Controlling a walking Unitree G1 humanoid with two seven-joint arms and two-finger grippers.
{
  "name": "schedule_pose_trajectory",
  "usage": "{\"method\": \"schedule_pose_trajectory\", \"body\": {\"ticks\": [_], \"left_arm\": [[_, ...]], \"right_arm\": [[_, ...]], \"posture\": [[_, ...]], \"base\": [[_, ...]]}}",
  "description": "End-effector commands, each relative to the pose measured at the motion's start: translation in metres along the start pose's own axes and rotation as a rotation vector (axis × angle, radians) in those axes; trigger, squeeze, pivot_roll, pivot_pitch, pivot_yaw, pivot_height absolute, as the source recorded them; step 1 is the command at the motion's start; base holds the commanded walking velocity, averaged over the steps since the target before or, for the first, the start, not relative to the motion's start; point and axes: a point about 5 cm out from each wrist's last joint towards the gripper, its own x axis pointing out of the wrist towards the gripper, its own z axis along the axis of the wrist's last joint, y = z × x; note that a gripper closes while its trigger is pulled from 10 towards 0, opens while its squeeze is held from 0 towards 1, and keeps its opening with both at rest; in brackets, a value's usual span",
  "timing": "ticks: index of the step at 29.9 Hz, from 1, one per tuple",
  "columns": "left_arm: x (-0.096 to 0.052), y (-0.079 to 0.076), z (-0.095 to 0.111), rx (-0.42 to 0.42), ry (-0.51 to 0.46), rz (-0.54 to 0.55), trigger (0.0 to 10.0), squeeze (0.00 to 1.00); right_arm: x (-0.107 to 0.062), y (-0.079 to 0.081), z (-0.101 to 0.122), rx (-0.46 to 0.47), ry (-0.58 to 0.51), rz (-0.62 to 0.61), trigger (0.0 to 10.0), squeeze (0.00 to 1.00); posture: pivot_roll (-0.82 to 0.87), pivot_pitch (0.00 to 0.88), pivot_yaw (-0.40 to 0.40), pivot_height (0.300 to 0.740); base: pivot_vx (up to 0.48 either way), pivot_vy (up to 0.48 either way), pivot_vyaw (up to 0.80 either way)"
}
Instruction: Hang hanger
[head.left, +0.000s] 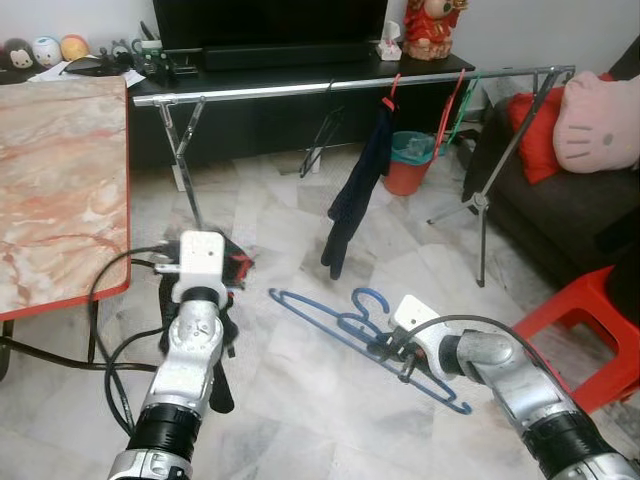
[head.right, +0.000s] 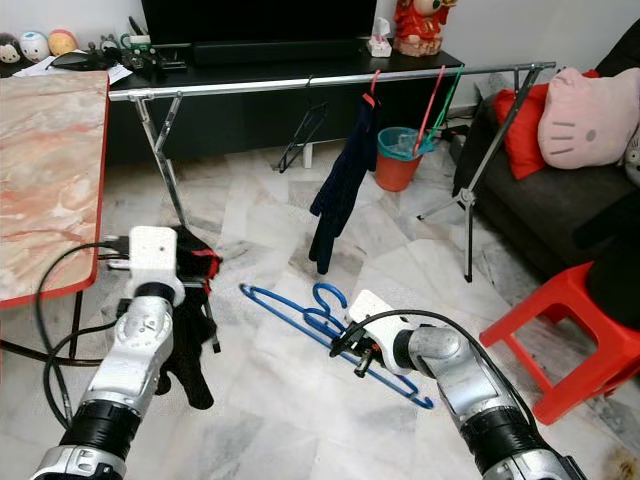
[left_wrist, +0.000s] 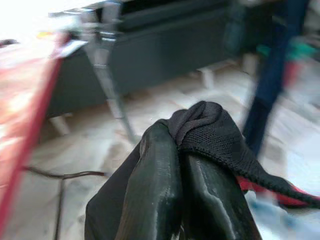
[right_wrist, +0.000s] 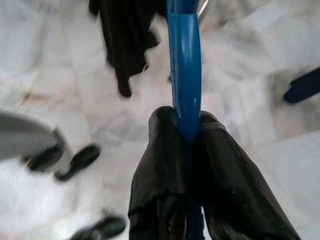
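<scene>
A blue plastic hanger (head.left: 340, 325) is held flat above the marble floor, its hook pointing away from me. My right gripper (head.left: 385, 350) is shut on the blue hanger (right_wrist: 184, 75) near its middle. My left gripper (head.left: 222, 290) is shut on a black garment with red trim (left_wrist: 210, 132), which dangles beside the left arm (head.left: 190, 350). Ahead stands a silver clothes rail (head.left: 340, 85) with a dark blue garment (head.left: 360, 185) on a red hanger and red and green hangers (head.left: 455, 105) further right.
A marble-topped table with a red edge (head.left: 55, 190) is at my left, cables (head.left: 110, 330) trailing under it. A red stool (head.left: 590, 320) and a dark sofa with a pink cushion (head.left: 595, 125) are at my right. A TV cabinet (head.left: 280, 90) lies behind the rail.
</scene>
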Motion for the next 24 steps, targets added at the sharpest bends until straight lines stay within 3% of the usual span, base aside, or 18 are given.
{"method": "schedule_pose_trajectory", "body": {"ticks": [1, 5, 7, 11, 18, 24], "left_arm": [[-0.004, -0.006, -0.003, 0.002, 0.005, -0.06, 10.0, 0.0], [-0.009, -0.002, -0.01, -0.006, 0.018, -0.066, 10.0, 0.0], [-0.012, 0.0, -0.013, -0.024, 0.021, -0.082, 10.0, 0.0], [-0.017, 0.002, -0.015, -0.067, 0.018, -0.09, 10.0, 0.0], [-0.028, 0.016, -0.019, -0.187, -0.013, -0.022, 10.0, 0.0], [-0.036, 0.017, -0.023, -0.203, -0.019, -0.009, 10.0, 0.0]], "right_arm": [[-0.009, -0.018, 0.007, 0.032, -0.069, -0.167, 10.0, 0.0], [-0.013, -0.039, 0.011, 0.147, -0.164, -0.492, 10.0, 0.0], [-0.014, -0.043, 0.002, 0.22, -0.129, -0.628, 10.0, 0.0], [-0.006, -0.036, -0.006, 0.265, -0.116, -0.671, 10.0, 0.0], [0.009, -0.023, -0.009, 0.408, -0.22, -0.681, 10.0, 0.0], [0.011, -0.02, -0.018, 0.443, -0.209, -0.737, 10.0, 0.0]], "posture": [[0.0, 0.0, -0.08, 0.74], [0.0, 0.0, -0.08, 0.74], [-0.01, 0.0, -0.072, 0.74], [0.0, 0.0, -0.066, 0.74], [0.0, 0.0, -0.051, 0.74], [0.01, 0.0, -0.042, 0.74]], "base": [[0.0, 0.0, 0.0], [0.0, 0.0, 0.0], [0.0, 0.0, 0.0], [0.0, 0.0, 0.0], [0.0, 0.0, 0.0], [0.0, 0.0, 0.0]]}}
